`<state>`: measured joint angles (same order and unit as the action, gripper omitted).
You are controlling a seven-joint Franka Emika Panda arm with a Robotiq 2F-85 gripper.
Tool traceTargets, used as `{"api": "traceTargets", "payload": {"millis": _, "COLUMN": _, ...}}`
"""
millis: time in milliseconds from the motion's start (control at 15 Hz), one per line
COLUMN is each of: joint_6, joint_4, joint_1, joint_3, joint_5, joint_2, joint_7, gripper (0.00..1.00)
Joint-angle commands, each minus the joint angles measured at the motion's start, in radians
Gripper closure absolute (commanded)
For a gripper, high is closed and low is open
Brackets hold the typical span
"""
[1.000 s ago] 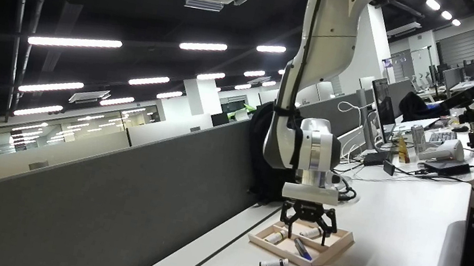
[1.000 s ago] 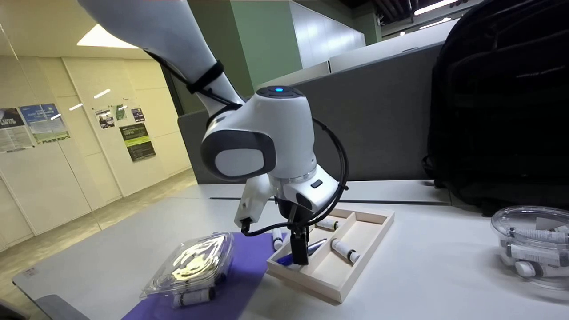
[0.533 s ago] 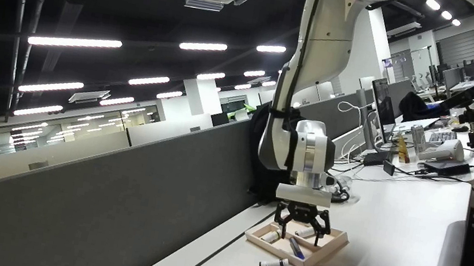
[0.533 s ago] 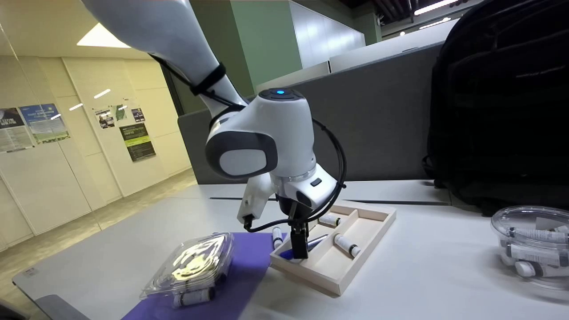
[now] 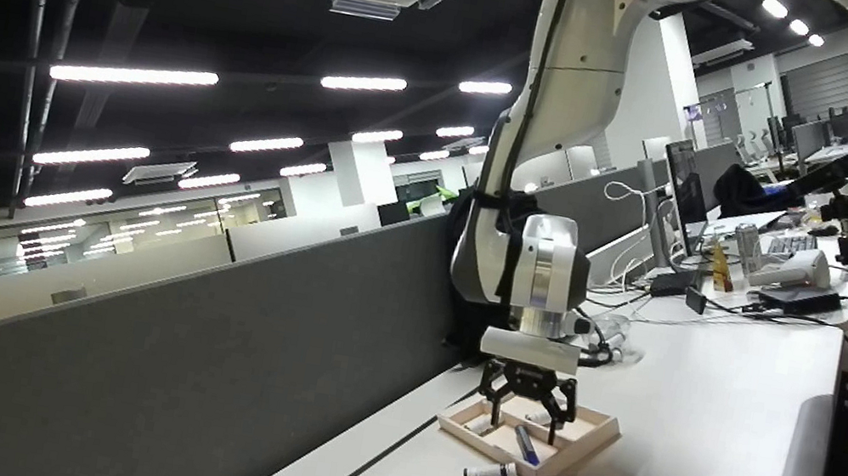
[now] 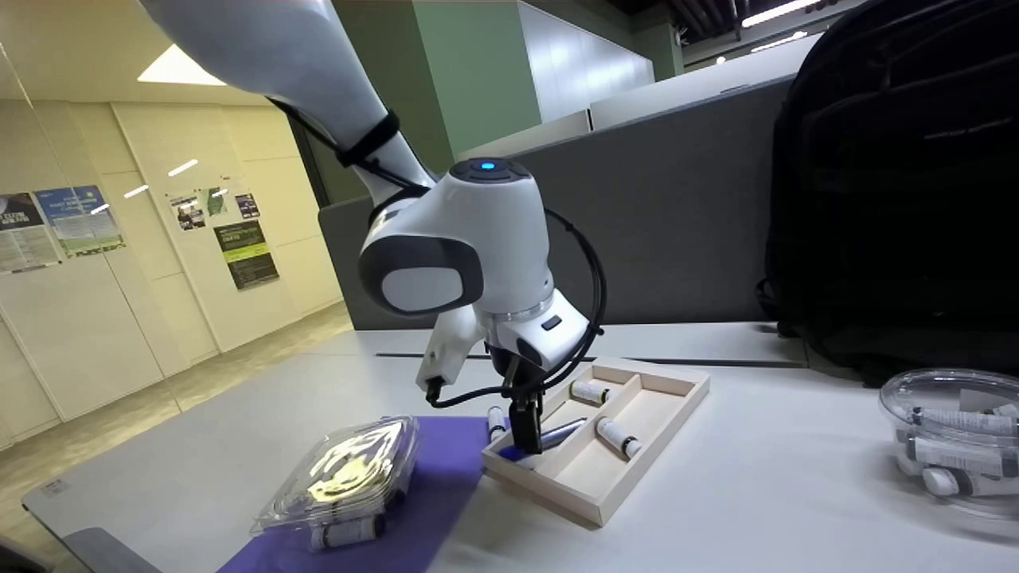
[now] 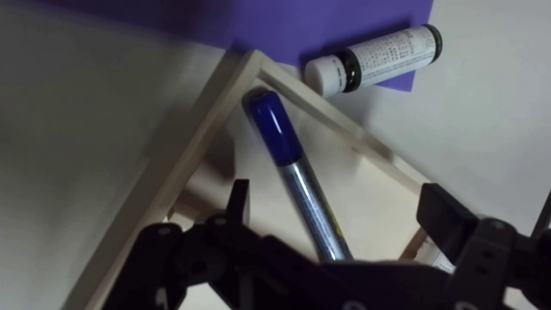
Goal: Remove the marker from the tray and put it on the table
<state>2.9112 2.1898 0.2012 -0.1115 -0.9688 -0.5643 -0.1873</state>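
In the wrist view, we have the black gripper (image 7: 336, 199) wide and empty, flanking the blue-capped silver marker (image 7: 298, 176) inside the shallow light-wood tray (image 7: 301, 97); a white-labelled bottle (image 7: 387, 56) lies just outside it. In an exterior view, two similar bottles (image 6: 616, 437) share the tray, a purple mat (image 6: 446, 477) beside it on the white bench (image 6: 732, 469).

The purple mat (image 6: 442, 473) bears a clear box (image 6: 346, 477); a bottle (image 7: 394, 54) straddles its corner; well apart from it, a backpack (image 6: 899, 207).
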Motion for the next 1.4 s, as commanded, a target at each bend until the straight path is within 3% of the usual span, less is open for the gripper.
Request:
{"api": "traceTargets", "payload": {"millis": 0, "joint_6": 0.045, "joint_4": -0.023, "joint_1": 0.019, "joint_3": -0.043, "joint_5": -0.091, "joint_2": -0.005, "joint_7": -0.005, "gripper": 0.00}}
{"api": "traceTargets", "payload": {"millis": 533, "joint_6": 0.065, "joint_4": -0.034, "joint_1": 0.025, "joint_3": -0.072, "joint_5": -0.213, "joint_2": -0.018, "joint_7": 0.000, "gripper": 0.00}}
{"api": "traceTargets", "payload": {"millis": 1333, "joint_6": 0.043, "joint_4": -0.061, "joint_1": -0.017, "joint_3": 0.028, "joint_5": -0.153, "joint_2": -0.082, "joint_7": -0.093, "gripper": 0.00}}
